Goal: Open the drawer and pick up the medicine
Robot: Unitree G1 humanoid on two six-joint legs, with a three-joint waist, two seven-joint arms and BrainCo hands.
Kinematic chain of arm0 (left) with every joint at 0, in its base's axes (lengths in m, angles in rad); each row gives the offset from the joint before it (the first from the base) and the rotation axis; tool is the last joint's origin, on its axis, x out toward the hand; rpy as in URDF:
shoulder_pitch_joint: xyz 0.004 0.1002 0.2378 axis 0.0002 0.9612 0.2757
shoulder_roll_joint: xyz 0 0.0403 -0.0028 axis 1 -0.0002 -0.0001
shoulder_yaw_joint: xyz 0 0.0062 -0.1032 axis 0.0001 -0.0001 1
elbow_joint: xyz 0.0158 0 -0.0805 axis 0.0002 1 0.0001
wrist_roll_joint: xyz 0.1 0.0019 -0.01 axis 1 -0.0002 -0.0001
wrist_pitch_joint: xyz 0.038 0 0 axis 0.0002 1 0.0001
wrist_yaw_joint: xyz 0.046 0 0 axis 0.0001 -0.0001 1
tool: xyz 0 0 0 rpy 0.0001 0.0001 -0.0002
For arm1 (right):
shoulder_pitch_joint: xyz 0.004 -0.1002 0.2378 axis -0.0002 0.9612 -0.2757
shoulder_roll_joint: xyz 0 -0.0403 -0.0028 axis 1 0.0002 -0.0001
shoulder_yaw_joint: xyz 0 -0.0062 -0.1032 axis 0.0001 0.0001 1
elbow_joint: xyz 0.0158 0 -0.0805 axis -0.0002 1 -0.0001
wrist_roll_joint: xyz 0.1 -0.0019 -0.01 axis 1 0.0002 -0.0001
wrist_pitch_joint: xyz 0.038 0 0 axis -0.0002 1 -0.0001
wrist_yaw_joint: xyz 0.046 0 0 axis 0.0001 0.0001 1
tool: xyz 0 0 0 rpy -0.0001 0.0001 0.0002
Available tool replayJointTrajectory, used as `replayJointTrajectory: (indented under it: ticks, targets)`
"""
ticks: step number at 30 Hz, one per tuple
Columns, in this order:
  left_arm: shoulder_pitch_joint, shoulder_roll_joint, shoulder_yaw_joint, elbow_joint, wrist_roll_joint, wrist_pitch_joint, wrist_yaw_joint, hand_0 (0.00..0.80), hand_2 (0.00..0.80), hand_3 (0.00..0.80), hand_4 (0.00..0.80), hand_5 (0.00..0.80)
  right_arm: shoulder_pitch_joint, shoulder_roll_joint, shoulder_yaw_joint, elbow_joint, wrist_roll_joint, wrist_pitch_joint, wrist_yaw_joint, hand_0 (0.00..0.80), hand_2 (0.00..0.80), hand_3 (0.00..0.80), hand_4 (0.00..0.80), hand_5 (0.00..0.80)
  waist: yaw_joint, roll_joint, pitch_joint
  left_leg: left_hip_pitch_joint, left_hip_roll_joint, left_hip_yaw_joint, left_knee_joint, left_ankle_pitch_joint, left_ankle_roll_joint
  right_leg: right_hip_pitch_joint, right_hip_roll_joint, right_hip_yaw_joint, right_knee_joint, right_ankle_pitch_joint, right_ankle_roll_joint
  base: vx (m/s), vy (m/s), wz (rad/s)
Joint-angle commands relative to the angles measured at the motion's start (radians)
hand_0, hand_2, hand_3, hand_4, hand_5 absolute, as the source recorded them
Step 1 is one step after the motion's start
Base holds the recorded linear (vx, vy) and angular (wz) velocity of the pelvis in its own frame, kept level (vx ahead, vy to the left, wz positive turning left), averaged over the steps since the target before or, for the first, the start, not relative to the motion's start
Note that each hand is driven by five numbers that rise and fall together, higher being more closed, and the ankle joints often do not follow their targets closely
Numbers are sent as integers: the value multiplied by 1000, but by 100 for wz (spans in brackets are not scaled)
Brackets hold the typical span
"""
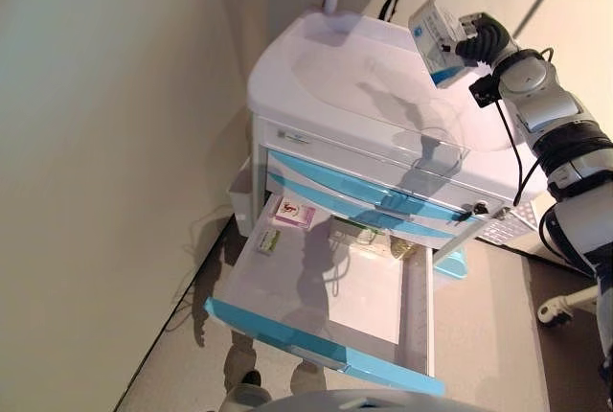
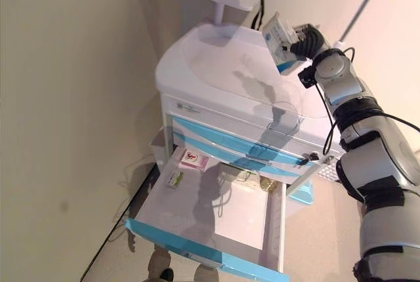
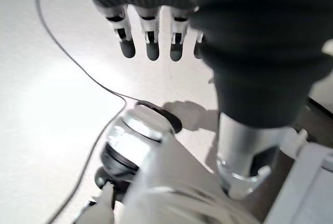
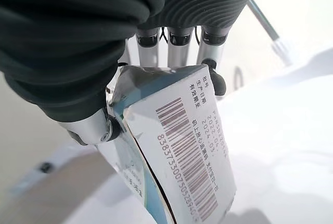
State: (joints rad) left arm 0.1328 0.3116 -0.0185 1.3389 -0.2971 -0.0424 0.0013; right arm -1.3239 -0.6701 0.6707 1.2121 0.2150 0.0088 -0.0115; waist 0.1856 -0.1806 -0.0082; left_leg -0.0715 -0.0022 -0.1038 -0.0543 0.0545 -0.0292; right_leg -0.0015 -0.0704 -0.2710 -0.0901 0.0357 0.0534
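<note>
Pinching the medicine box (image 4: 177, 146) between curled fingers, the right hand (image 1: 479, 40) risks dropping it onto the cart top (image 1: 354, 86) below if that light grip slackens.

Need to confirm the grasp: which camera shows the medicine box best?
The right wrist view: the medicine box fills it, the right hand curled round its top. Both eye views show it small, held above the cart top. The left wrist view shows the left hand but no medicine box.
</note>
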Motion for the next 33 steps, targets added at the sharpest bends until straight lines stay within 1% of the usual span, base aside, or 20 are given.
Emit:
replayJointTrajectory:
  ticks: [1,2,3,4,8,12,16,17,18,21,22,23,25,33]
  targets:
    - [-35,41,-22,49,-8,1,19,0,0,0,0,0,-159,-24,27,62,-97,-16,-60,800,800,800,800,800,23,-30,9,8,-12,14,-33,6,-3,-1,4,-19,35,17,51,22,-9,26]
    - [-35,44,-25,48,-5,1,21,0,0,0,0,0,-173,-19,48,105,-149,-6,-66,800,800,800,800,800,30,-32,11,3,-13,8,-33,8,-3,-1,4,-24,33,17,52,13,-2,15]
    - [-37,45,-27,48,-4,1,22,0,0,0,0,0,-179,-13,50,114,-164,-6,-69,800,800,800,800,800,33,-33,13,1,-14,5,-33,9,-2,-2,4,-26,33,17,52,16,-5,12]
    - [-45,49,-31,47,-1,1,27,0,0,0,0,0,-196,-6,71,152,-227,6,-78,800,800,800,800,800,39,-37,16,-6,-16,-5,-33,10,-2,-5,2,-34,30,18,52,6,-6,7]
    - [-54,45,-46,40,6,0,29,0,0,0,0,0,-202,10,111,193,-339,15,-80,800,800,800,800,800,50,-42,23,-16,-20,-22,-33,13,-1,-9,0,-46,28,19,54,8,-1,15]
    - [-65,41,-48,45,12,-1,28,0,0,0,0,0,-170,22,97,184,-352,8,-85,800,800,800,800,800,55,-45,26,-20,-23,-30,-33,13,0,-9,0,-53,26,18,54,11,0,5]
    - [-68,38,-50,31,5,-8,28,0,0,0,0,0,-147,31,111,188,-390,2,-64,800,800,800,800,800,60,-45,32,-24,-23,-37,-33,12,1,-11,-1,-58,25,17,53,3,-1,4]
    - [-69,36,-50,32,6,-9,29,0,0,0,0,0,-141,34,111,182,-395,-1,-64,656,656,656,656,656,60,-45,32,-24,-23,-38,-33,11,1,-11,-1,-58,25,17,53,4,1,12]
    - [-70,36,-50,32,7,-10,28,0,0,0,0,0,-135,35,109,181,-394,0,-59,640,640,640,640,640,60,-44,33,-24,-23,-39,-33,11,1,-11,-1,-59,26,17,53,3,2,7]
    - [-69,33,-53,34,9,-9,24,0,0,0,0,0,-127,44,117,189,-420,1,-52,671,671,671,671,671,60,-42,33,-23,-25,-39,-33,10,1,-10,-1,-58,25,16,52,2,1,2]
    - [-70,32,-51,34,9,-10,25,0,0,0,0,0,-124,47,116,192,-427,1,-54,700,700,700,700,700,60,-41,33,-23,-25,-39,-33,10,1,-10,-2,-58,25,16,52,0,0,0]
    - [-70,32,-51,34,9,-10,25,0,0,0,0,0,-124,47,116,192,-427,1,-54,709,709,709,709,709,60,-41,33,-23,-25,-39,-33,10,1,-10,-2,-58,25,16,52,0,0,0]
    - [-75,31,-51,30,9,-10,24,0,0,0,0,0,-113,51,119,187,-439,1,-46,800,800,800,800,800,60,-37,34,-23,-25,-41,-33,10,1,-10,-3,-60,26,15,51,0,0,0]
    - [-79,22,-53,35,19,-10,18,0,0,0,0,0,-71,80,94,181,-451,-2,-36,800,800,800,800,800,58,-30,40,-23,-27,-43,-33,11,2,-11,-5,-66,25,17,52,0,0,0]
